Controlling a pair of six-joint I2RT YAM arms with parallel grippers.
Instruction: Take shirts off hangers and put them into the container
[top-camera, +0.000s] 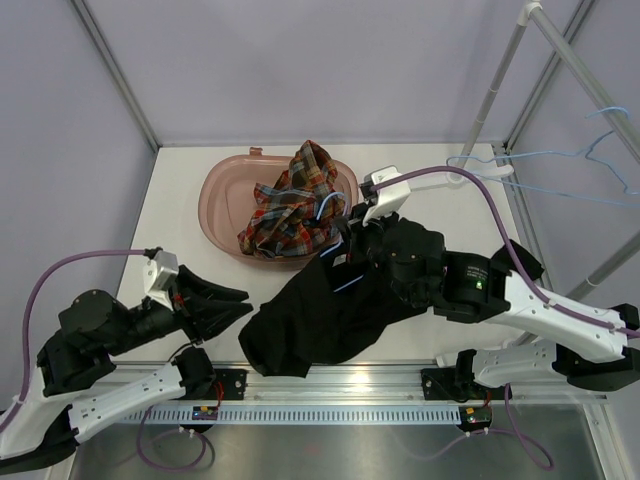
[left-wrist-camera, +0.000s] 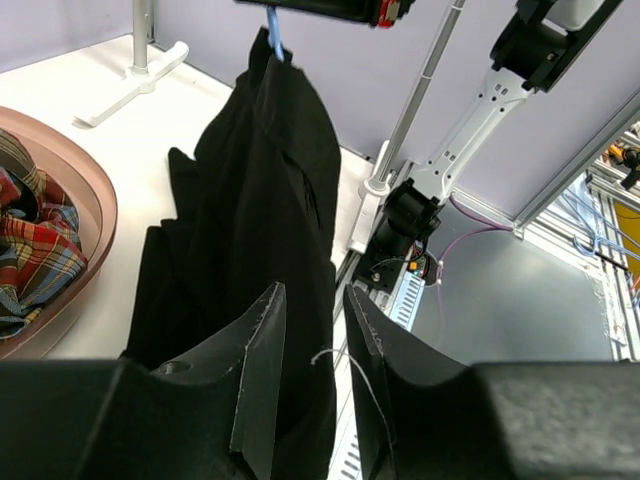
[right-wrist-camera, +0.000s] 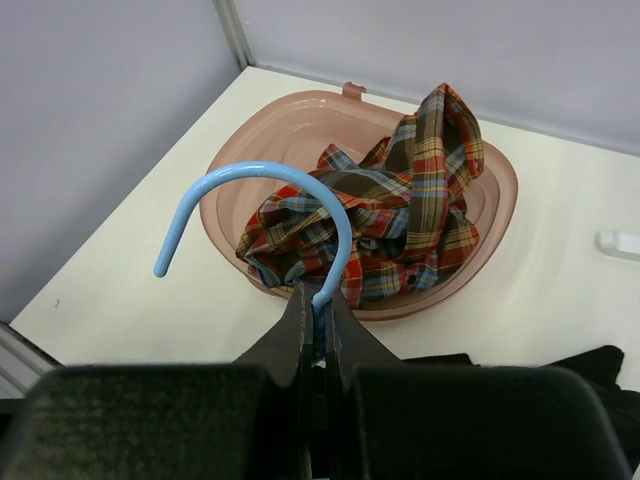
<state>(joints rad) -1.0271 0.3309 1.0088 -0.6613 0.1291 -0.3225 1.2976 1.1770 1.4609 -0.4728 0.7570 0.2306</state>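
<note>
I held hanger (right-wrist-camera: 262, 167) by its hook, right gripper (right-wrist-camera: 318, 300) pinched shut.
Black shirt (left-wrist-camera: 265, 180) hung long-axis down, dead ahead of slightly open, empty left gripper (left-wrist-camera: 312, 300).

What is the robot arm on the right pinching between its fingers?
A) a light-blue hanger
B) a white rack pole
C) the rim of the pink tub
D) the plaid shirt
A: in the right wrist view, the right gripper is shut on the light-blue hanger just below its hook. The black shirt hangs from it, while the plaid shirt lies in the tub.
</note>
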